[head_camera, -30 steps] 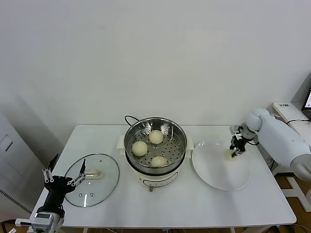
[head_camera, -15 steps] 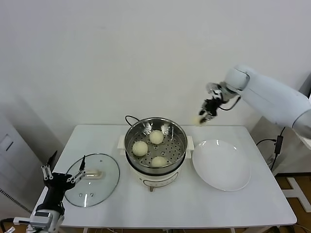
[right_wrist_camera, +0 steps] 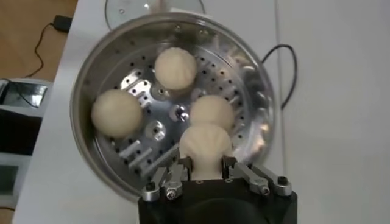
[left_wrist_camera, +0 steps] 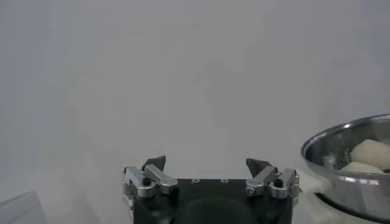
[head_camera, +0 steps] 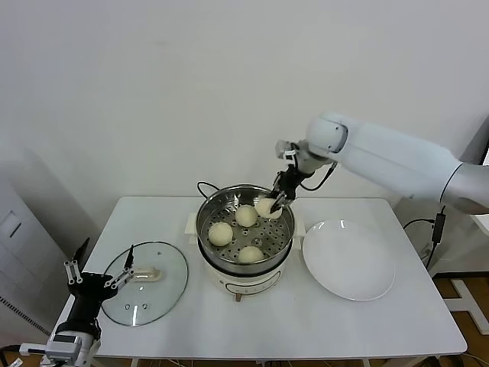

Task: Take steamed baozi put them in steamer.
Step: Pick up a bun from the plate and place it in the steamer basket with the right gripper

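Over steamer (head_camera: 244, 229): right claw (head_camera: 276, 200) clamps baozi (head_camera: 267, 207).

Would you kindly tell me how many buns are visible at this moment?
4: three lie in the steamer, at its left, back and front; one is held over it by the right gripper.

A plain, bare white wall (head_camera: 153, 92) fills the back of the room, evenly lit and without strong shadows. Against it stands a rectangular white table (head_camera: 306, 321) with rounded corners and a smooth matte top. To the table's left rises a pale grey cabinet (head_camera: 19, 252) with a small recessed handle on its front. At the lower right, beyond the table edge, a strip of brown wooden floor (head_camera: 474, 313) shows, the same warm wood visible beside the table in the right wrist view.
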Robot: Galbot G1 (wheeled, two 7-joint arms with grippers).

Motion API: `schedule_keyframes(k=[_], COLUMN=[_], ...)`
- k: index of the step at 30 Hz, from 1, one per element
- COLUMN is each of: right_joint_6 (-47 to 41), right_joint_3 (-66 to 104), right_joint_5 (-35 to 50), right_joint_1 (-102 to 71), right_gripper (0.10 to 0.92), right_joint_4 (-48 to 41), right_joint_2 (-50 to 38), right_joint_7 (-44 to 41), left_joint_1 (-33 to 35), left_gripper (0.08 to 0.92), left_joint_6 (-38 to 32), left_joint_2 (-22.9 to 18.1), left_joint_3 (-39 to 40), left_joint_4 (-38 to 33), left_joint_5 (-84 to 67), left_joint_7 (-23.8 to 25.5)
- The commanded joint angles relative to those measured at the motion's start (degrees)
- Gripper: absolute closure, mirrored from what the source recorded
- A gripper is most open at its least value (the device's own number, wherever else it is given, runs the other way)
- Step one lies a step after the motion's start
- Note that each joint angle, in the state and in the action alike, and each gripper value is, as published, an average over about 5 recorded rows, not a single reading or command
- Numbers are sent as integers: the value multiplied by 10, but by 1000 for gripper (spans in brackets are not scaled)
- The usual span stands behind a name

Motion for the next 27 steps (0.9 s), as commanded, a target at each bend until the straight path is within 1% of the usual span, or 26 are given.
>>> schedule_keyframes(k=[1, 10, 13, 16, 22, 27], right_joint_6=[-47, -46, -45, -44, -42, -40], right_joint_3=[-28, -29, -30, -28, -21, 19], right_joint_5=[0, 0, -2, -3, -2, 34], right_joint_1=[-28, -36, -37, -40, -36, -23], right_gripper=[694, 693, 667, 597, 423, 277], right_joint_4=[38, 41, 41, 39, 38, 34], right_joint_2=[5, -6, -6, -6, -7, -17], right_joint_7=[42, 49, 54, 63, 69, 59], left_joint_1=[-2, -8, -8, -8, -7, -6], left_gripper=[177, 177, 177, 177, 177, 177], left_joint_6=[0, 1, 1, 1, 0, 1], left_joint_2=[1, -3, -3, -5, -6, -2], left_joint_3=[-1, 2, 3, 4, 4, 4], left_joint_4=[5, 11, 11, 11, 9, 6], left_joint_5=[-2, 0, 1, 2, 2, 1], left_joint_7=[0, 0, 0, 0, -1, -1])
